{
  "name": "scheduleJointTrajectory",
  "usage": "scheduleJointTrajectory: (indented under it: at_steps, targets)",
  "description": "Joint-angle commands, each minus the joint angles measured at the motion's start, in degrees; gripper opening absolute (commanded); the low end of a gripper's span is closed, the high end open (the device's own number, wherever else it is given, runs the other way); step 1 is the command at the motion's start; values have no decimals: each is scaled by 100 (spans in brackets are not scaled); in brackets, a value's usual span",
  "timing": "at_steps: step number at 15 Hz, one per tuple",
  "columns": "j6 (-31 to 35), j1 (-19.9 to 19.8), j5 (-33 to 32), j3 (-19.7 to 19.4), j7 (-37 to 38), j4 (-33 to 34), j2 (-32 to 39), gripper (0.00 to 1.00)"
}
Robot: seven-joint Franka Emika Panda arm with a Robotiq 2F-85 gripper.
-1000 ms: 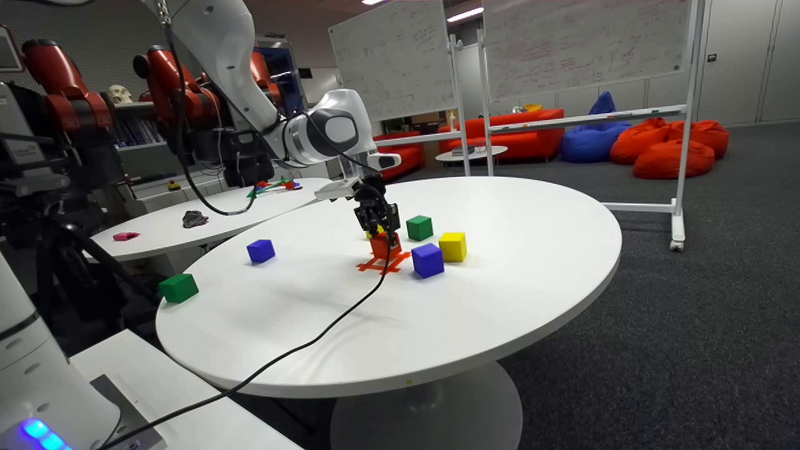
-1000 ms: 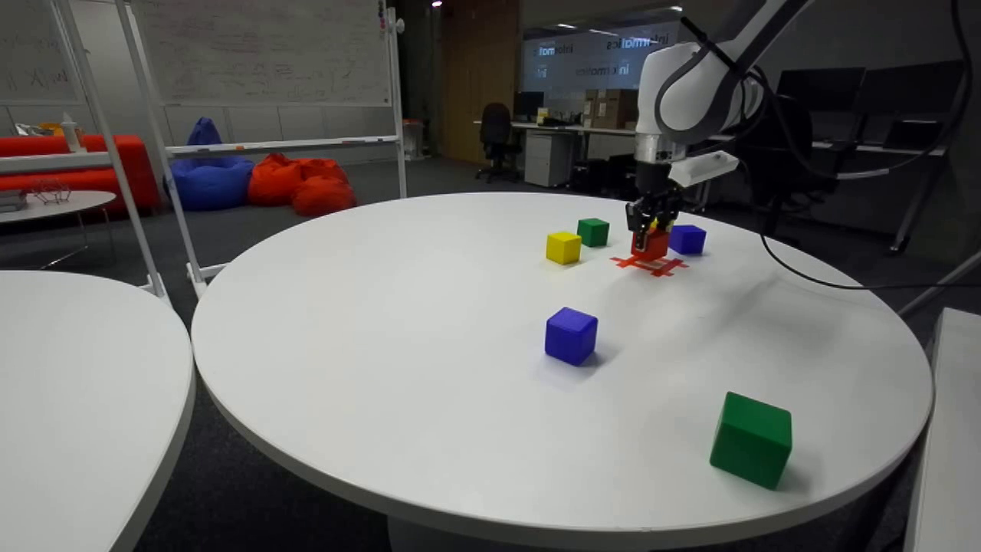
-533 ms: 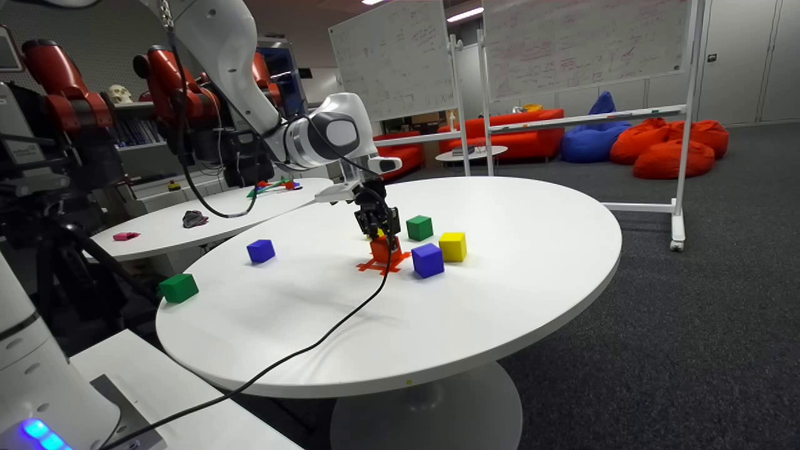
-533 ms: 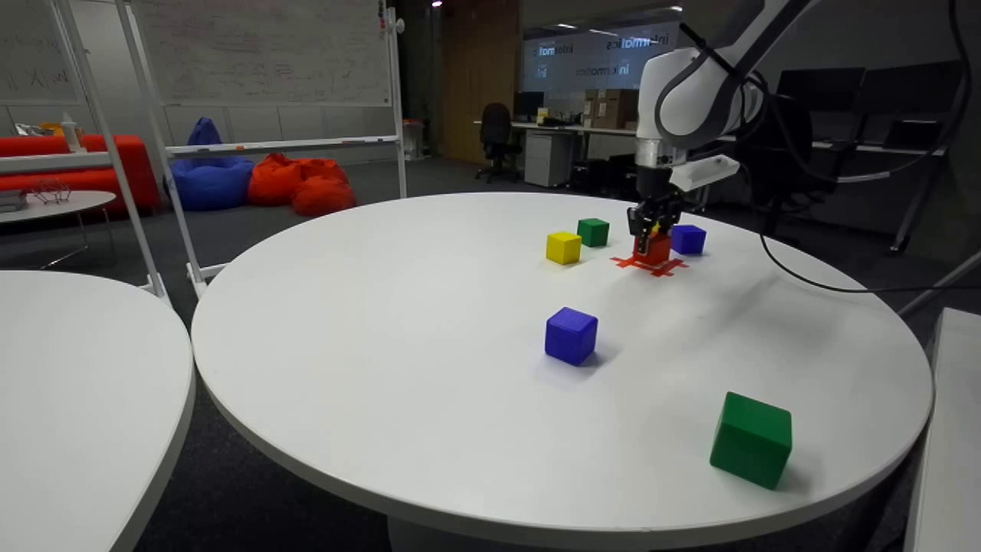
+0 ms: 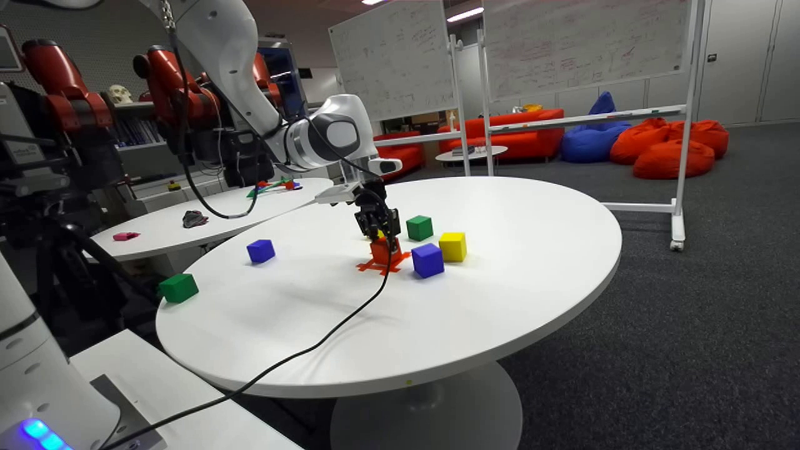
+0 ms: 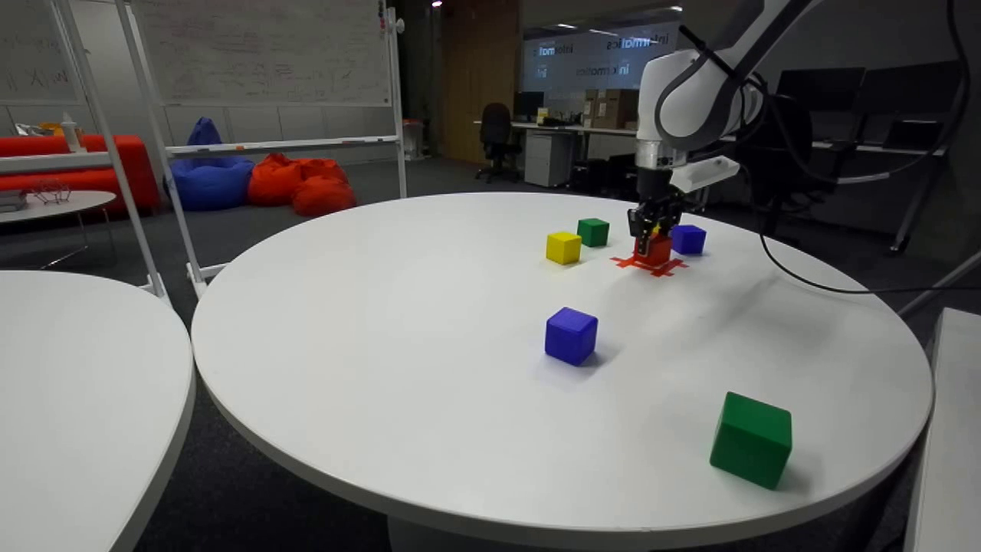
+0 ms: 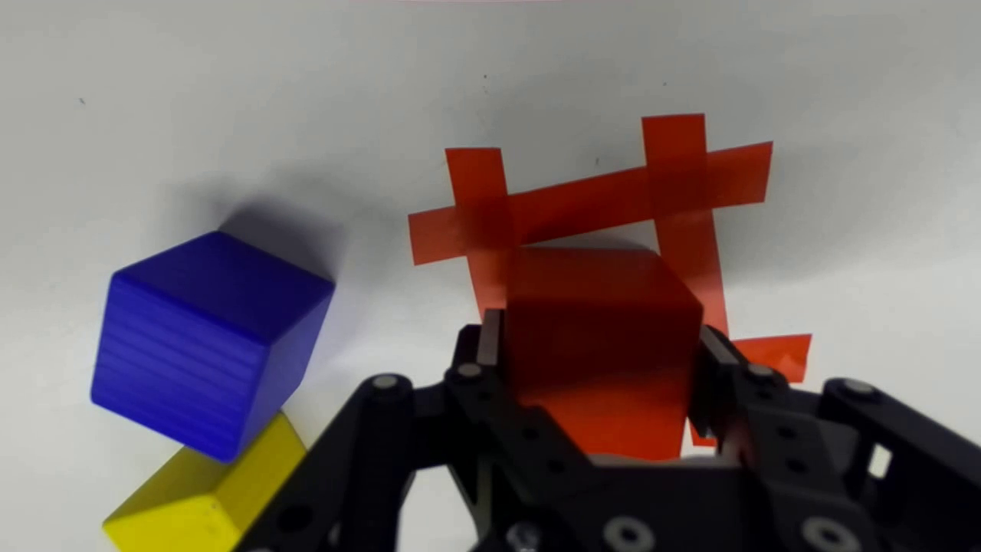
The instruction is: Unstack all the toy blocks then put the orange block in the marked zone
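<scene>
Placing the orange block (image 7: pixel 602 345) in the marked zone (image 7: pixel 582 205) is looking like the step in hand. The jaws are pinching the block by two opposite sides, and it is sitting in the zone or just above it; whether its base is meeting the table (image 6: pixel 383 345), I cannot tell. Every other block is standing singly, so the unstacking is seeming done. In the wrist view, a blue block (image 7: pixel 207 337) is standing left of the zone, a yellow block (image 7: pixel 218 494) near it. In an exterior view, another yellow block (image 6: pixel 563 248) and a green block (image 6: pixel 592 232) are standing left of the zone, slightly farther, while a second blue block (image 6: pixel 571 336) and a second green block (image 6: pixel 751 440) are resting on the near side, well apart. The next move is calling for seating the block flat, spreading the jaws evenly and rising straight up, so nothing is dragging it askew.
</scene>
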Motion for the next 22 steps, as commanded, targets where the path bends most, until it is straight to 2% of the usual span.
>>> scheduleJointTrajectory:
  at_steps: [1, 4, 5, 6, 8, 10, 11, 12, 22]
  targets:
    - [-2, -20, 16, -25, 30, 22, 79, 31]
    - [-2, -2, 21, -37, 86, 20, 77, 31]
    - [12, 35, -53, -76, 118, 26, 79, 81]
    - [24, 42, -46, -81, 157, 15, 76, 83]
    - [75, 14, -29, -67, 110, -4, 94, 98]
    - [92, 17, -37, -73, 100, -13, 103, 100]
    - [-10, 2, 2, -33, 47, 12, 71, 95]
    - [-10, 2, 2, -33, 47, 12, 76, 100]
    - [-6, 3, 2, -34, 46, 12, 97, 100]
